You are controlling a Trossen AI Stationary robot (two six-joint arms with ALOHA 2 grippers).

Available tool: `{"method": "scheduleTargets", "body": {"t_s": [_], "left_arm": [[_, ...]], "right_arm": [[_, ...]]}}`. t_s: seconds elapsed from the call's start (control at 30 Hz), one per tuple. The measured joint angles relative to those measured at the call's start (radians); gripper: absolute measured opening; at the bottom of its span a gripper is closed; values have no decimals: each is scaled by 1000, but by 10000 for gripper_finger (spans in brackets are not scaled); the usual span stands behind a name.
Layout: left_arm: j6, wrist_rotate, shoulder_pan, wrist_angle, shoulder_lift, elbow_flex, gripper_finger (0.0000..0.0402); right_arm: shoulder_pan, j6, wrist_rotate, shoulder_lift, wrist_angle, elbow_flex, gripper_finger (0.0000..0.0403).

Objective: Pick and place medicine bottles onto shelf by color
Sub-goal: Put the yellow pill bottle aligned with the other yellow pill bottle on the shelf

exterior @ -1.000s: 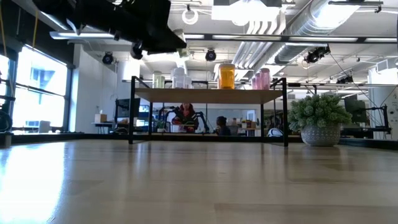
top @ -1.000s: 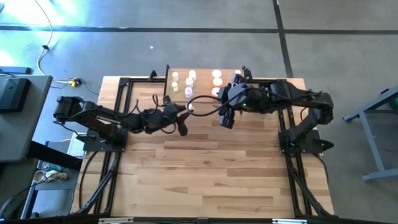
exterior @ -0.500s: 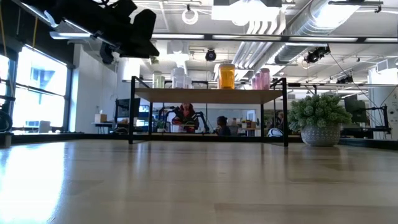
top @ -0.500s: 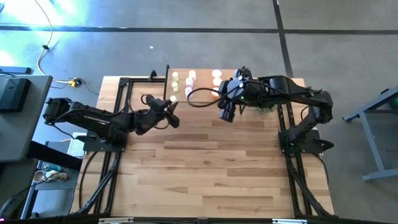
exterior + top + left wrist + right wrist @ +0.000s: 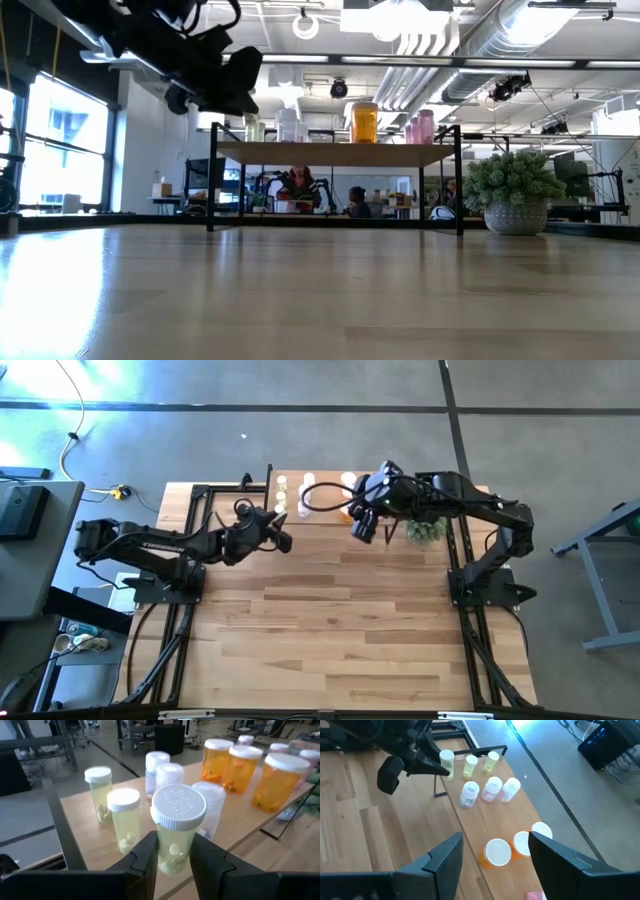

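The shelf (image 5: 325, 500) stands at the table's far edge and carries medicine bottles: two yellow-green (image 5: 125, 817), several white (image 5: 167, 772) and several orange (image 5: 277, 777); pink ones (image 5: 420, 127) show in the low view. My left gripper (image 5: 175, 865) is shut on another yellow-green bottle (image 5: 177, 827) at the shelf's near left corner. My right gripper (image 5: 495, 840) hangs open over the shelf's near edge by the orange bottles (image 5: 496, 852), with nothing between its fingers. My left gripper pinches the yellow-green bottle's lower body (image 5: 172, 857) between its two fingers (image 5: 147, 857), with the base showing between them. The fingers come nearly level from the table's left. The bottle stands upright, white cap up, held clear above the shelf's near left corner.
A green spiky plant (image 5: 425, 530) in a white pot stands on the table by the shelf's right end, under my right arm. The wide plank tabletop (image 5: 340, 630) lies toward the near edge. Black frame rails (image 5: 195, 510) run along both table sides.
My left gripper has carried the yellow-green bottle toward the table's far edge, to the shelf's near left corner, and has tipped toward level. My right gripper has drifted a little toward the far edge, over the shelf's near edge, staying open.
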Motion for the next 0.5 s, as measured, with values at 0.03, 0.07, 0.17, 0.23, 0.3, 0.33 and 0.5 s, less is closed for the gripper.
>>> {"method": "scheduleTargets", "body": {"t_s": [0.03, 0.07, 0.17, 0.23, 0.3, 0.33, 0.5], "left_arm": [[-11, 1, 4, -1, 7, 0, 88], [-19, 6, 8, -3, 12, 0, 88], [-43, 12, 14, -10, 29, 0, 88], [-59, 2, 14, -22, 45, 0, 88], [-68, -7, 14, -20, 53, 0, 88], [-71, -7, 14, -20, 57, 0, 88], [-72, -38, 14, -19, 61, 0, 88]], "right_arm": [[-3, 0, 0, 0, 0, 0, 216], [-4, 0, -1, 0, 1, 0, 216], [-4, 3, 0, 0, 3, 0, 216], [-4, 3, -1, 0, 4, 0, 216], [-3, 3, -1, 0, 5, 0, 216], [-3, 3, -1, 0, 5, 0, 216], [-3, 3, -1, 0, 5, 0, 216]]}}
